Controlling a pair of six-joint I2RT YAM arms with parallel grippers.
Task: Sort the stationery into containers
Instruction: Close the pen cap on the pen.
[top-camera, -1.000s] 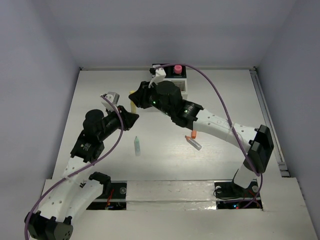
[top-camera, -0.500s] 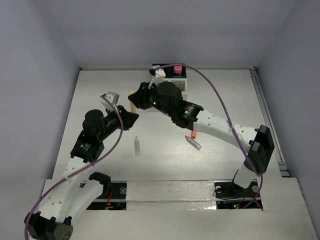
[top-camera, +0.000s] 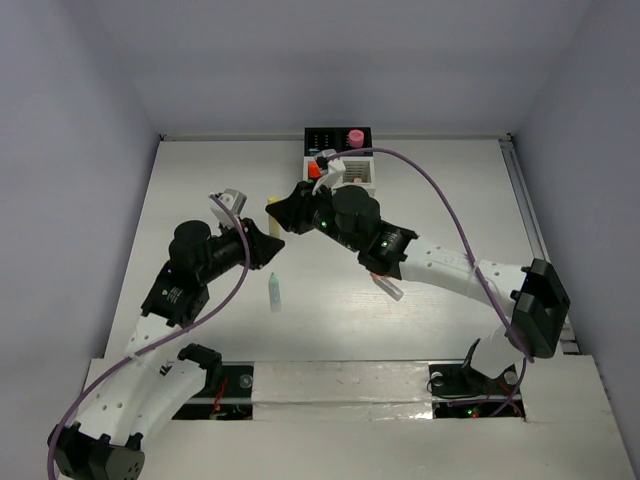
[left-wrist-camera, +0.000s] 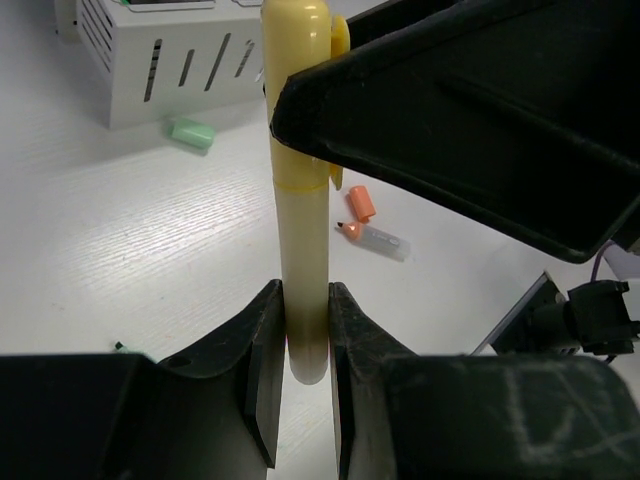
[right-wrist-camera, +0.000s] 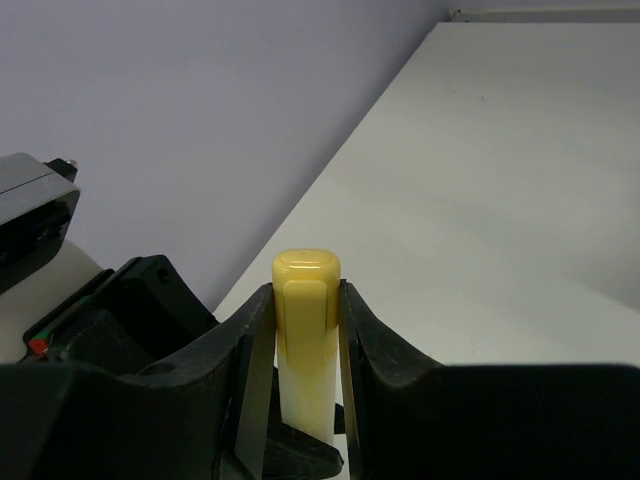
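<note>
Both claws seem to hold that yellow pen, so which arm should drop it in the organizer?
Probably the right. The right gripper and the left gripper are both shut on the yellow highlighter, but the right one sits nearer the organizer.

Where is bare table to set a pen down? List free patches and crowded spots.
Free: the far-right stretch of the white table between the black-and-white desk organizer and the right rail; the far-left corner beside the organizer; the near strip right of the green highlighter. Crowded: the middle, where the left gripper and right gripper both clamp the yellow highlighter.
</note>
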